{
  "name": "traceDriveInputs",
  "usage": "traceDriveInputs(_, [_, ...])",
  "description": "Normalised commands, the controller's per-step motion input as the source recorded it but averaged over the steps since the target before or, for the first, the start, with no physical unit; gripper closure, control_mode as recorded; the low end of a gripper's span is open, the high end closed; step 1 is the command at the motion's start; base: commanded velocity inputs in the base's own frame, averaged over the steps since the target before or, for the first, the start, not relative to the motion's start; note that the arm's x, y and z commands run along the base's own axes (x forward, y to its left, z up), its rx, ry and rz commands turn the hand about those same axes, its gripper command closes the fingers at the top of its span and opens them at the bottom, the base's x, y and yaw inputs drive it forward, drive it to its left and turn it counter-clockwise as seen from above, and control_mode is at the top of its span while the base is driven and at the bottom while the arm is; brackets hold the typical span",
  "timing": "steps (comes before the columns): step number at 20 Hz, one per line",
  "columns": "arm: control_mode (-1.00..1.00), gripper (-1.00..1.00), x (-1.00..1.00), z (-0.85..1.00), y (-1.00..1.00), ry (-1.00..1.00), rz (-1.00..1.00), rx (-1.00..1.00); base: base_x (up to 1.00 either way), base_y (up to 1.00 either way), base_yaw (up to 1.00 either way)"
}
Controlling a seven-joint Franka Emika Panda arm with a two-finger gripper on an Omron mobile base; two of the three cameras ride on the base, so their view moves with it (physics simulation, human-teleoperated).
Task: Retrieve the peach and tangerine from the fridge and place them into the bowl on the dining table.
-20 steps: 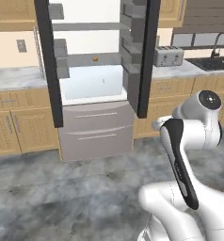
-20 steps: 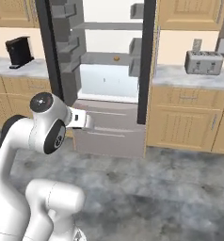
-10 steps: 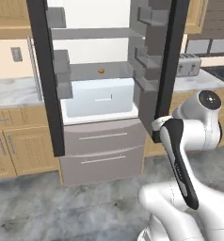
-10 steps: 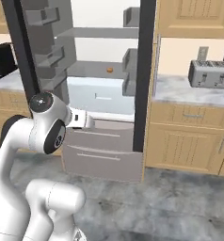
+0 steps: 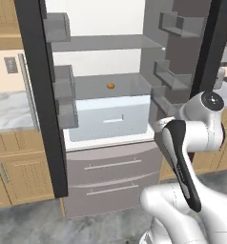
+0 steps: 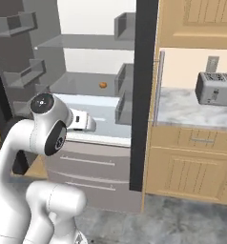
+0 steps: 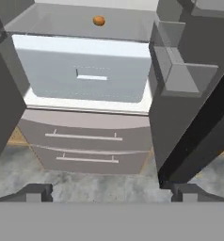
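Hand view: fridge (image 7: 85, 136) doors stand open; gripper (image 7: 111, 192) jaws spread wide apart, holding nothing, aimed at the two lower drawers. Tangerine (image 7: 99, 20) sits alone on the grey shelf at the far back, above the pale blue drawer (image 7: 81, 75). Toaster (image 6: 215, 88) on right counter (image 6: 191, 109)

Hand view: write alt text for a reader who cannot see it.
A small orange tangerine sits alone on a grey shelf inside the open fridge, above a pale blue drawer. Two grey lower drawers with bar handles lie beneath, and the open gripper points at them from a distance.
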Motion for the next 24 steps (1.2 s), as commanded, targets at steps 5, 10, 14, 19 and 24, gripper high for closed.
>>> traceDriveInputs(5, [1.00,-1.00,0.00,0.00,0.00,0.00,0.00,0.00,0.70,0.27,0.00])
traceDriveInputs(10, [1.00,-1.00,0.00,0.00,0.00,0.00,0.00,0.00,0.64,0.30,-0.02])
traceDriveInputs(14, [1.00,-1.00,0.00,0.00,0.00,0.00,0.00,0.00,0.58,0.27,-0.02])
traceDriveInputs(19, [1.00,-1.00,0.00,0.00,0.00,0.00,0.00,0.00,0.64,0.19,-0.01])
traceDriveInputs(24, [1.00,-1.00,0.00,0.00,0.00,0.00,0.00,0.00,0.47,0.06,0.00])
